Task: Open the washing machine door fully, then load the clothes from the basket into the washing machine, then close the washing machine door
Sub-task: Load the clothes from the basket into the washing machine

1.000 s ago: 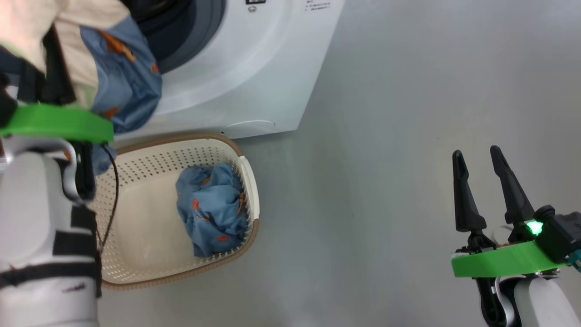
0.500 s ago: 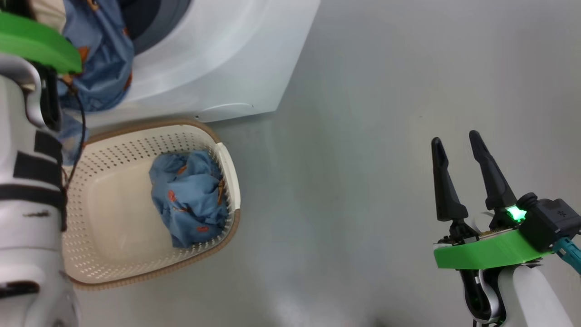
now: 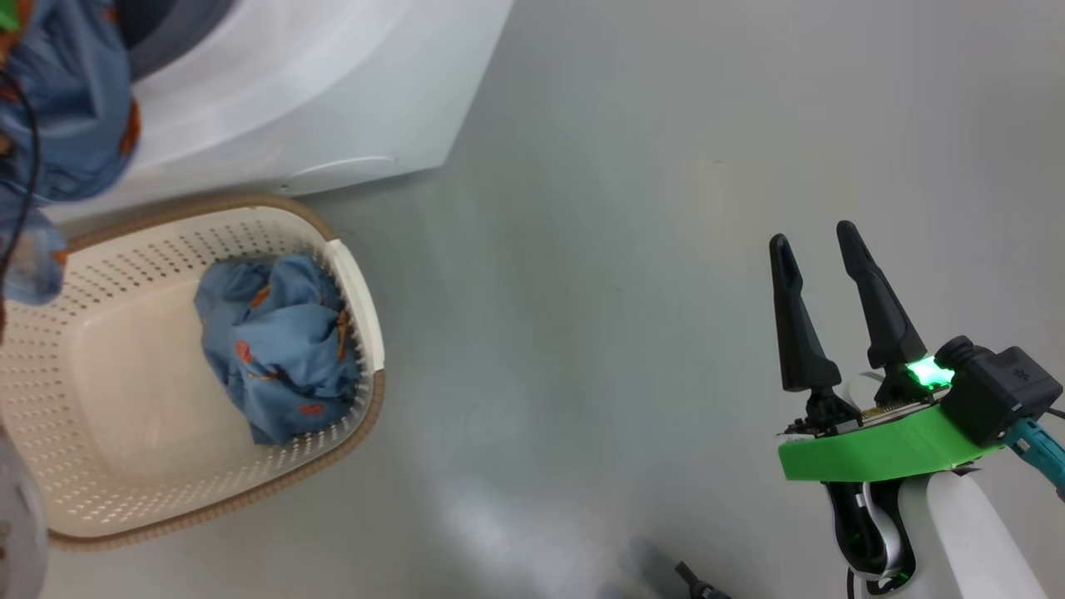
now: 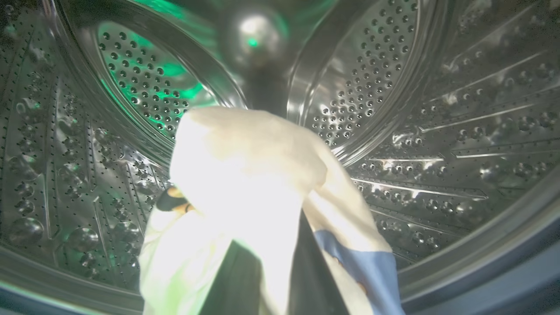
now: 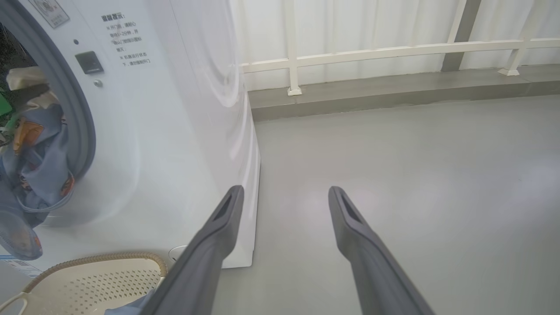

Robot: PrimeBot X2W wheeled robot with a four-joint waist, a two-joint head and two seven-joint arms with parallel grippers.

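One blue garment lies in the basket; left gripper pinches cloth inside the drum; right gripper spread, empty.

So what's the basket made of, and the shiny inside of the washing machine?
The basket looks like matte cream plastic: smooth moulded walls with even rows of holes. Its brown rim seems textured, maybe woven-look trim. The drum looks like polished steel: bright glints and green reflections on its perforated wall.

Right fingers spread wide; left fingers clamped.
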